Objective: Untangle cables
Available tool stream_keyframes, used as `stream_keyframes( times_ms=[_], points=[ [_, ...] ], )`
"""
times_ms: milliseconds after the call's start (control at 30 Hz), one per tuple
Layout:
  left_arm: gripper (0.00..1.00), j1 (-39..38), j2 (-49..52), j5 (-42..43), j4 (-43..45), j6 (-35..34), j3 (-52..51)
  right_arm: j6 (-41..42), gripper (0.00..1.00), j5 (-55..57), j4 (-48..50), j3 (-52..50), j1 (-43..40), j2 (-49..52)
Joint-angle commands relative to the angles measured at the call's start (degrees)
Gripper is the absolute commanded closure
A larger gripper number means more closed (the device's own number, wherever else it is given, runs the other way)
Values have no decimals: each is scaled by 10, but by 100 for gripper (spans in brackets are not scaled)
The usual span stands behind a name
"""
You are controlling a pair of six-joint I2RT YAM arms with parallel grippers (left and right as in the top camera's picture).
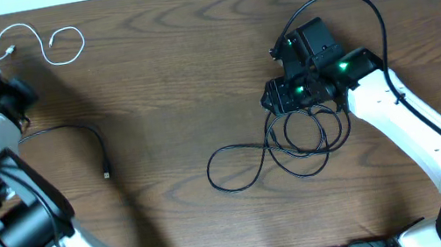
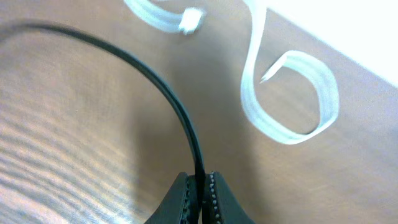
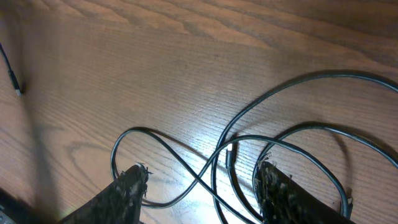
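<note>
step: parting the cables | my left gripper [image 2: 200, 185] clamped tight on left black cable [image 2: 178, 113], just beside white cable [image 2: 292, 93], far-left table edge | my right gripper [image 3: 202, 174] half-spread, empty, over looped black cable [image 3: 186, 171] | next: draw black clear of white, I judge

A broad bare strip of the table [image 1: 168, 70] is left open down the middle, from the far edge to the near edge, where a gripper can be passed freely. The far left corner is crowded by the loops of the white cable [image 1: 21, 38], with the left gripper [image 2: 200, 198] clamped on the left black cable [image 1: 104, 155] just beside them. Toward the right edge, passage is blocked by the coiled black cable [image 1: 295, 143], over which the right gripper [image 3: 202, 186] is held with fingers apart, and by the right arm [image 1: 406, 121] slanting toward the near right corner.
</note>
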Motion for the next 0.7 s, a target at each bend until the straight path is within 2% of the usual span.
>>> stream_keyframes(
  times_ms=[0,100,200,333,533,567,633,667],
  points=[
    [93,2,-77,74,-3,-97,2,-9,46,2,-3,4,3,4],
    [92,2,-97,98,-40,-151,2,-9,47,2,-4,4,3,4],
    [92,0,-102,109,-118,-215,2,-9,48,2,-5,4,3,4],
    [92,-6,-95,103,-224,-228,-2,-9,48,2,-7,4,3,4],
    [91,-20,-85,-23,-328,-226,-15,-9,50,2,-9,4,3,4],
    [83,-20,-84,-24,-333,-226,-15,-9,50,2,-9,4,3,4],
    [52,-21,-83,-16,-337,-226,-15,-9,50,2,-9,4,3,4],
    [44,-21,-83,-7,-338,-226,-15,-10,50,2,-9,4,3,4]
  ],
)
